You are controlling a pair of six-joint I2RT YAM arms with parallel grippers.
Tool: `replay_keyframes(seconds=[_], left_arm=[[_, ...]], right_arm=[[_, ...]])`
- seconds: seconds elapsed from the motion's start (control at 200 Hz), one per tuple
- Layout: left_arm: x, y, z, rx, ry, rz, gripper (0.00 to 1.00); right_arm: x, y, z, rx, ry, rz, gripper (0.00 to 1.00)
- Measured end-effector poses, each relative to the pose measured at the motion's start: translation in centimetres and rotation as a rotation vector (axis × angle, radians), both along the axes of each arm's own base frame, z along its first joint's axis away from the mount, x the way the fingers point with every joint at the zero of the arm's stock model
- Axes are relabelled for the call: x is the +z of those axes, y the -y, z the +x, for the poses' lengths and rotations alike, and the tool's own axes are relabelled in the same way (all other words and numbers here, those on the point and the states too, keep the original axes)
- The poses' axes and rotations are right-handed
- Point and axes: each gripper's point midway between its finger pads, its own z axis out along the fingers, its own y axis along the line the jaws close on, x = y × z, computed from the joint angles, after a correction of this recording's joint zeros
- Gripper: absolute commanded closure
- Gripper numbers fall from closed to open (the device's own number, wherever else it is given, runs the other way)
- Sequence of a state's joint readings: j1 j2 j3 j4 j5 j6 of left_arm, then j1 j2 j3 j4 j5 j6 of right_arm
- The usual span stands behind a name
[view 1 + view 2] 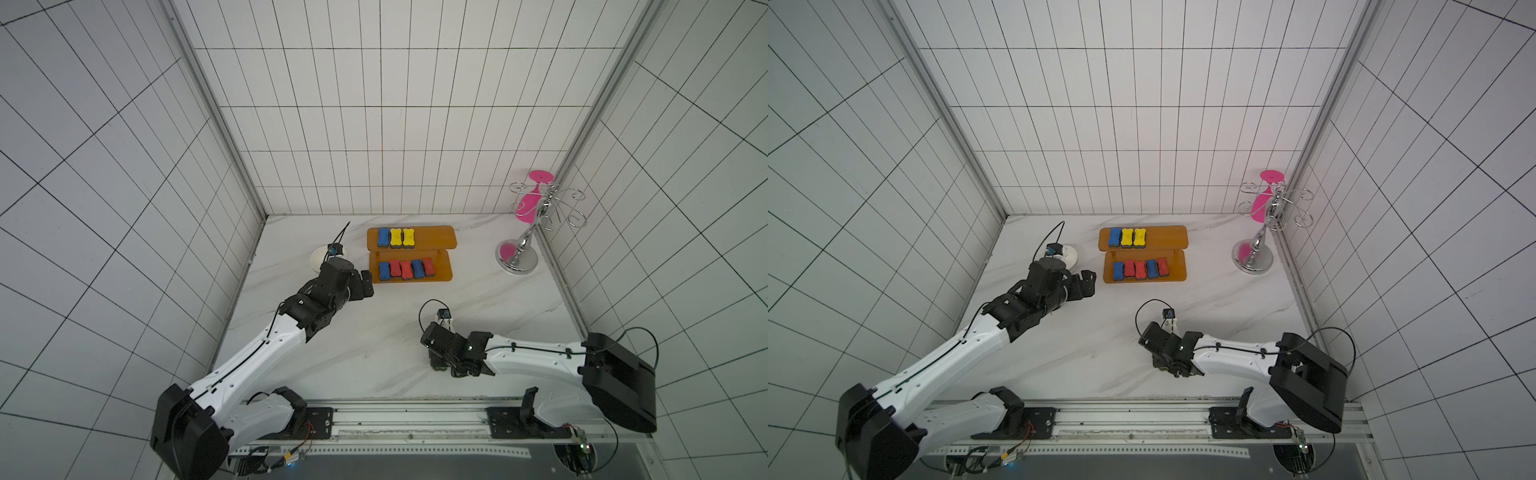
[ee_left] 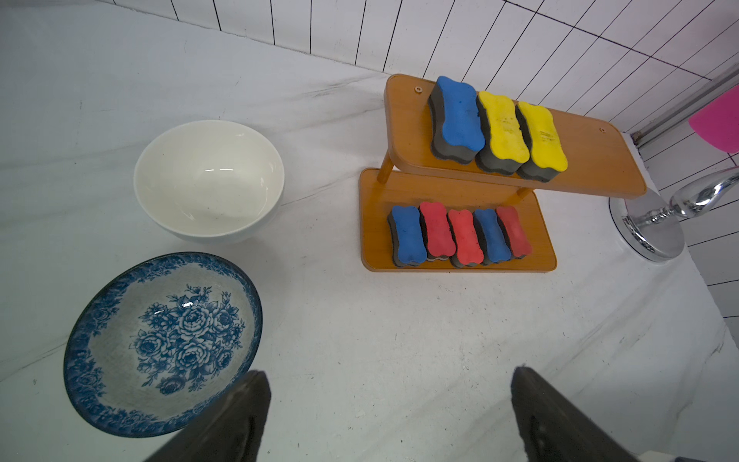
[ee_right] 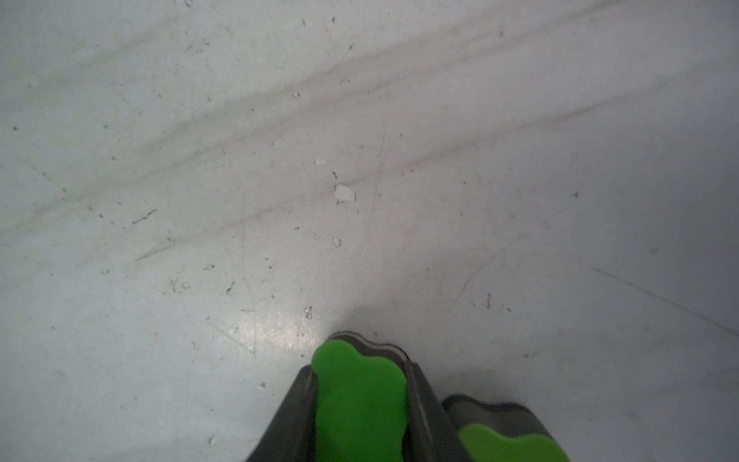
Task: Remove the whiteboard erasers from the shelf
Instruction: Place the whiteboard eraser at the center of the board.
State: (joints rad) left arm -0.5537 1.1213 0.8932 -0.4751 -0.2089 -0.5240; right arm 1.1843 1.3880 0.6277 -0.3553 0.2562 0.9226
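- In both top views the shelf (image 1: 442, 239) stands near the back wall. It holds eight whiteboard erasers (image 1: 406, 270): one blue and two yellow in a row on the upper board, and blue, red, red, blue, red on the lower board.
- In a top view the left gripper (image 1: 1084, 284) hovers just beside the lower board's end, on the shelf's white bowl (image 1: 1073, 257) side. Its jaws are spread wide with nothing between them.
- The right gripper (image 1: 442, 365) points down at the table (image 1: 374, 332), well apart from the shelf and nearer the robot base. Its own wrist hides its grip here.
- A silver wire rack (image 1: 540, 216) with a pink glass (image 1: 528, 205) stands beyond the shelf's other end.
- In the left wrist view the shelf (image 2: 592, 160) lies ahead of the wide-apart fingers (image 2: 240, 416). The lower row is pressed together, partly overlapping. The white bowl (image 2: 208, 180) sits beside the shelf, and a blue-flowered bowl (image 2: 160, 340) sits farther from it.
- In the right wrist view the right gripper (image 3: 358, 370) is clamped on a green eraser (image 3: 360, 412), with a finger tight against each side. I cannot tell whether the eraser touches the table.
- A second green eraser (image 3: 508, 444) lies just beside it, off the shelf.
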Motion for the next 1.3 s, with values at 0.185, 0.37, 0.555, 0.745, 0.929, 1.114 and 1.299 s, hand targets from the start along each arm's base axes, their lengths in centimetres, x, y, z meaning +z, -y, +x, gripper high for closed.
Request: replay_keyframes(seconds=[0.185, 0.37, 0.555, 0.745, 0.929, 1.114, 1.299], left_arm=[[0.0, 0.0, 0.0, 0.001, 0.000, 0.001, 0.02], [0.0, -0.1, 0.0, 0.003, 0.000, 0.002, 0.02], [-0.1, 0.0, 0.0, 0.001, 0.000, 0.003, 0.02], [-0.1, 0.0, 0.0, 0.001, 0.000, 0.003, 0.02], [-0.1, 0.0, 0.0, 0.002, 0.000, 0.003, 0.02], [-0.1, -0.1, 0.0, 0.005, -0.001, 0.004, 0.02], [-0.1, -0.1, 0.0, 0.006, -0.002, 0.003, 0.02]], right_arm=[[0.1, 0.1, -0.7, 0.012, 0.005, 0.000, 0.68], [0.0, 0.2, -1.0, 0.011, 0.008, -0.002, 0.63], [0.0, 0.4, -1.2, 0.013, 0.005, -0.011, 0.58], [0.1, 0.9, -1.5, 0.021, 0.000, -0.033, 0.55], [0.5, 1.5, -1.7, 0.035, 0.002, -0.053, 0.52], [1.6, 1.4, -1.5, 0.042, 0.021, -0.043, 0.51], [2.2, 1.5, -1.4, 0.050, 0.031, -0.044, 0.52]])
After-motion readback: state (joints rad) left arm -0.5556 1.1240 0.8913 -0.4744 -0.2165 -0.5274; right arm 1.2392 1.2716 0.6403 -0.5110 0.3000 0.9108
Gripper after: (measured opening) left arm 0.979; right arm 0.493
